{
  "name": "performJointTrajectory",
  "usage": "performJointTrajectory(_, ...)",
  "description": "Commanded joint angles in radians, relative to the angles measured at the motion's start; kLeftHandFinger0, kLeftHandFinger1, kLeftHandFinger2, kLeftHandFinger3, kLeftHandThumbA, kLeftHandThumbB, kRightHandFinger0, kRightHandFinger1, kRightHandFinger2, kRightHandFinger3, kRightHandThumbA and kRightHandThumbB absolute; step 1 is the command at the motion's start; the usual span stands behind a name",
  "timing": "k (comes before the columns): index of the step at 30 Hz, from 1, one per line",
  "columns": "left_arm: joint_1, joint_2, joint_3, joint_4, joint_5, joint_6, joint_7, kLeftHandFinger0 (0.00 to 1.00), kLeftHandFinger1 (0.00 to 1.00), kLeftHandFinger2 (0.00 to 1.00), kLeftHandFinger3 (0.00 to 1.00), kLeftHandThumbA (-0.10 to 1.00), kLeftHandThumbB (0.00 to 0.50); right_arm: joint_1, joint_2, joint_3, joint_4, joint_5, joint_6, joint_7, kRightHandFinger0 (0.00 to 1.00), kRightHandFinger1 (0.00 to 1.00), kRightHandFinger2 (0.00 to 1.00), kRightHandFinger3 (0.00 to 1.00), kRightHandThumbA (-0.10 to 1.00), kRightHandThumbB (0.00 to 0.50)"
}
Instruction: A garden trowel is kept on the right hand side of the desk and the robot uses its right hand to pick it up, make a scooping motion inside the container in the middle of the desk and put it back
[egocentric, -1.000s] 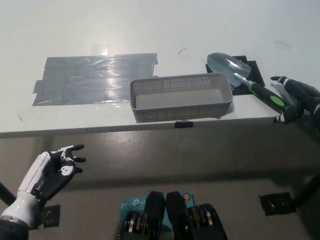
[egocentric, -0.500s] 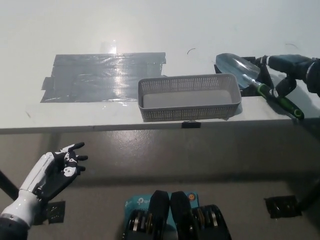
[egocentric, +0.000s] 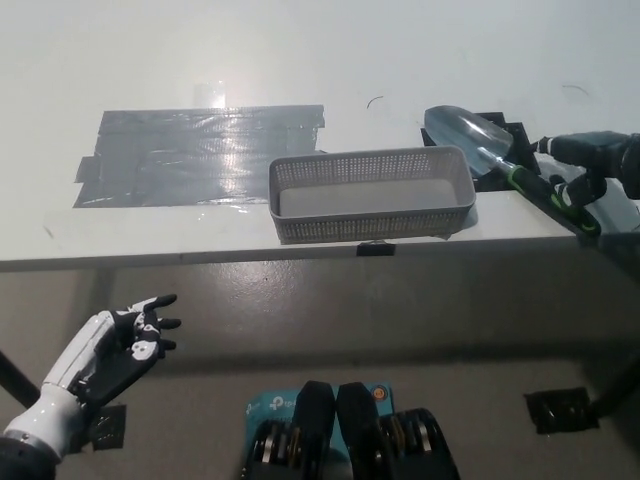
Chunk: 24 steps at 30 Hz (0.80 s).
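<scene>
The silver garden trowel with a green handle (egocentric: 497, 158) lay on the desk, its handle just under the black right robot hand (egocentric: 595, 160); I could not tell its grip. The white left robot hand (egocentric: 115, 345) hung open down low.

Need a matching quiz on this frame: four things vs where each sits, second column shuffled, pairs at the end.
Things:
1 trowel
2 container
3 grey tape patch
4 left hand

Places:
A lower left, below the desk edge
B right side of the desk
C middle of the desk, near its front edge
D flat on the desk's left part

Pairs: 1-B, 2-C, 3-D, 4-A
</scene>
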Motion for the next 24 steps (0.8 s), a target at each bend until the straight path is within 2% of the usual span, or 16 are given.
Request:
performJointTrajectory(1,-0.012,0.016,-0.005,-0.031,-0.016,-0.002,-0.018,0.71,0.79,0.88,0.97,0.62,0.0,-0.01,0.002,-0.028,0.017,-0.021,0.018,-0.034,1.0,1.0,1.0,1.0,-0.03,0.243)
performJointTrajectory(2,-0.013,0.018,-0.005,-0.028,-0.022,-0.009,-0.024,0.71,0.8,0.88,0.94,0.62,0.0,-0.014,0.027,-0.032,0.051,-0.021,0.024,-0.057,1.0,1.0,1.0,1.0,-0.05,0.256)
performJointTrajectory(4,-0.016,0.021,-0.007,-0.023,-0.024,-0.015,-0.032,0.72,0.82,0.89,0.93,0.62,0.0,-0.017,0.045,-0.035,0.058,-0.028,0.044,-0.053,1.0,1.0,1.0,1.0,-0.05,0.248)
performJointTrajectory(6,-0.02,0.02,-0.01,-0.027,-0.026,-0.001,-0.036,0.73,0.83,0.89,0.91,0.69,0.0,-0.017,0.07,-0.035,0.049,-0.035,0.072,-0.041,1.0,1.0,1.0,1.0,-0.05,0.283)
performJointTrajectory(8,-0.021,0.018,-0.009,-0.027,-0.028,0.0,-0.037,0.73,0.82,0.89,0.9,0.7,0.0,-0.014,0.075,-0.04,0.041,-0.038,0.071,-0.041,1.0,1.0,1.0,1.0,-0.06,0.283)
performJointTrajectory(10,-0.02,0.019,-0.01,-0.028,-0.029,-0.003,-0.042,0.72,0.82,0.86,0.84,0.7,0.0,-0.019,0.103,-0.046,0.043,-0.033,0.073,-0.048,1.0,1.0,1.0,1.0,-0.07,0.279)
performJointTrajectory(11,-0.019,0.017,-0.011,-0.025,-0.031,-0.008,-0.045,0.72,0.82,0.84,0.82,0.71,0.0,-0.02,0.107,-0.049,0.036,-0.033,0.079,-0.046,1.0,1.0,1.0,1.0,-0.04,0.268)
performJointTrajectory(14,-0.019,0.02,-0.01,-0.02,-0.035,-0.018,-0.053,0.72,0.82,0.82,0.8,0.71,0.0,-0.034,0.119,-0.055,0.047,-0.033,0.083,-0.05,1.0,1.0,1.0,1.0,-0.03,0.278)
performJointTrajectory(15,-0.019,0.021,-0.008,-0.016,-0.04,-0.029,-0.058,0.72,0.81,0.79,0.75,0.73,0.0,-0.052,0.125,-0.053,0.057,-0.039,0.112,-0.031,1.0,1.0,1.0,1.0,0.0,0.289)
performJointTrajectory(18,-0.013,0.023,0.0,-0.003,-0.052,-0.056,-0.067,0.73,0.81,0.78,0.72,0.76,0.0,-0.084,0.128,-0.033,0.082,-0.067,0.145,-0.006,1.0,1.0,1.0,1.0,0.13,0.298)
performJointTrajectory(19,-0.011,0.024,0.001,-0.002,-0.052,-0.06,-0.067,0.72,0.81,0.78,0.72,0.76,0.0,-0.087,0.129,-0.031,0.084,-0.069,0.147,-0.005,1.0,1.0,1.0,1.0,0.13,0.298)
performJointTrajectory(20,-0.009,0.021,0.006,0.001,-0.058,-0.058,-0.067,0.72,0.8,0.76,0.69,0.78,0.0,-0.097,0.125,-0.036,0.105,-0.072,0.168,-0.009,1.0,1.0,1.0,1.0,0.17,0.319)
performJointTrajectory(23,-0.004,0.018,0.011,0.001,-0.063,-0.059,-0.067,0.72,0.79,0.74,0.68,0.79,0.0,-0.097,0.122,-0.037,0.113,-0.075,0.177,-0.012,1.0,1.0,1.0,1.0,0.2,0.316)
performJointTrajectory(24,-0.002,0.015,0.014,0.001,-0.068,-0.054,-0.065,0.72,0.79,0.73,0.66,0.8,0.0,-0.101,0.123,-0.042,0.139,-0.07,0.201,-0.003,1.0,1.0,1.0,1.0,0.17,0.305)
